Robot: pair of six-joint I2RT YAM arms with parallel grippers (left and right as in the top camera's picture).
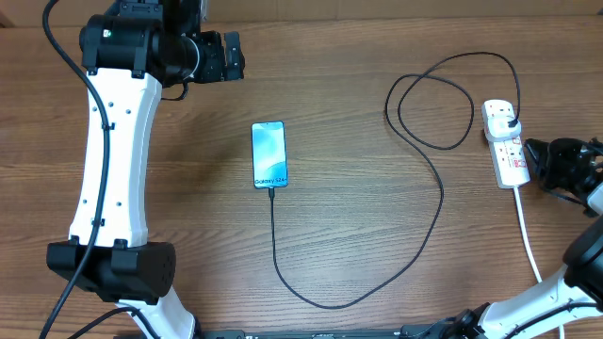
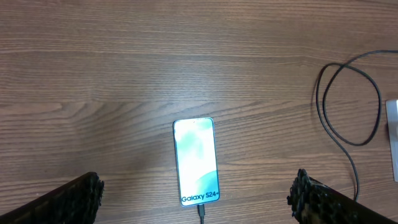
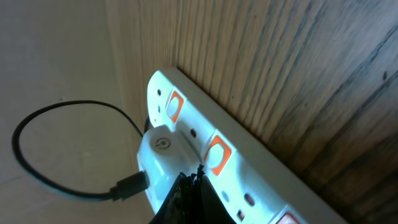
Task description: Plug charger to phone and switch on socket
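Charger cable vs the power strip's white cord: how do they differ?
The charger cable is thin and black; the cord is thick and white. The cable winds across the table with a loop near the power strip; the cord runs almost straight. The cable ends at the phone; the cord's other end is hidden. Both start at the strip and lie on the table.

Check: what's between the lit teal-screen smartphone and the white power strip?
Only the thin black charger cable, looped and trailing across the bare wooden table. The overhead view shows it best.
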